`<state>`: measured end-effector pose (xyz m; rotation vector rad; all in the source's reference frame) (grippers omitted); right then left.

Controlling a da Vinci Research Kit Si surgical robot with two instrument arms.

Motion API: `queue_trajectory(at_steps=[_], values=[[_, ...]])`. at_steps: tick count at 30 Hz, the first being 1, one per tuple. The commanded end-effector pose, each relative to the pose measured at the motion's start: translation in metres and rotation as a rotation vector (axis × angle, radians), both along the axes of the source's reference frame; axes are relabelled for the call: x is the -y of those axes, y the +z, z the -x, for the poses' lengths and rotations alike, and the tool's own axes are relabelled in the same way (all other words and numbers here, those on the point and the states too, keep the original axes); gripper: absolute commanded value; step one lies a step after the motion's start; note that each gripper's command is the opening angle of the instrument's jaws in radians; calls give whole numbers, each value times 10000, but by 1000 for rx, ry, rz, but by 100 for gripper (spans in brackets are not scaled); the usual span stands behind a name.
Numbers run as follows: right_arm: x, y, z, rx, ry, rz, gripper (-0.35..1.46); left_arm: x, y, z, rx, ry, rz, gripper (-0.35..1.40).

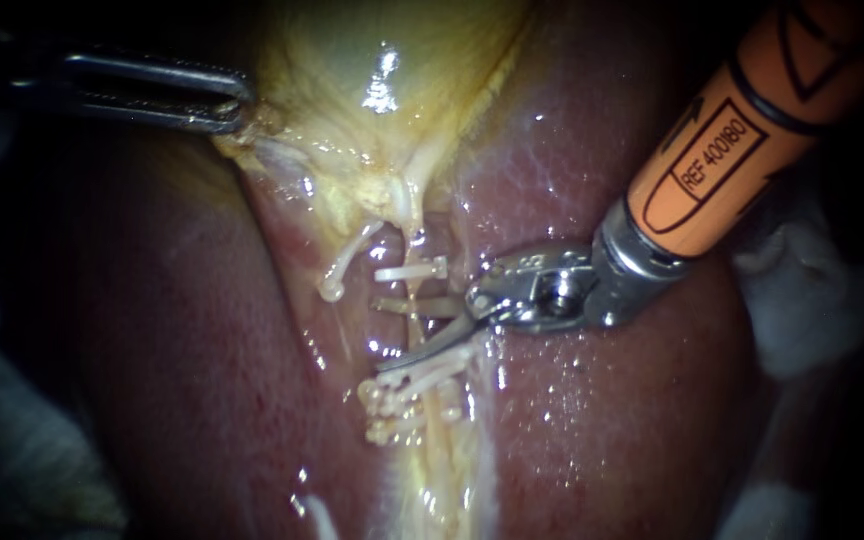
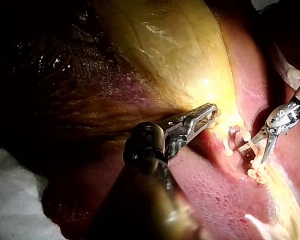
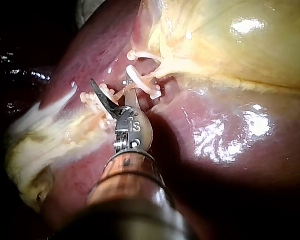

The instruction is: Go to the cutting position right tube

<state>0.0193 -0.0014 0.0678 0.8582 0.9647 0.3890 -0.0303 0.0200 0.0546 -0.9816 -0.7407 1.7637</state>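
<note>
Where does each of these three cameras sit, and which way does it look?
Endoscope view: close over the tissue, facing gallbladder, liver and the clips; left instrument enters from left, right instrument from upper right.
Left wrist view: on the left arm, looking along the left instrument to jaws shut on the gallbladder.
Right wrist view: on the right arm, looking along the right instrument to open jaws.
Shared: all show the clips.
</note>
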Motion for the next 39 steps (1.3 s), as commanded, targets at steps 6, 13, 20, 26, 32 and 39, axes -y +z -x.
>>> queue_trajectory(at_steps=[6, 13, 20, 26, 32, 39], values=[[7, 7, -11, -61, -14, -22, 130, 0, 0, 1, 0, 0, 0, -35], [14, 18, -27, -117, -42, -26, 129, -1, 1, 1, 0, 1, 0, -35], [14, 22, -46, -154, -40, -21, 129, -1, 1, 1, 0, 1, 0, -35], [13, 17, -43, -169, -13, -24, 127, -1, 1, 1, 0, 0, 0, -35], [11, -3, -39, -220, 11, -53, 124, -1, 1, 1, 0, 1, 0, -35], [-1, -31, -40, -249, 31, -80, 124, -1, 1, 1, 0, 1, 0, -35]])
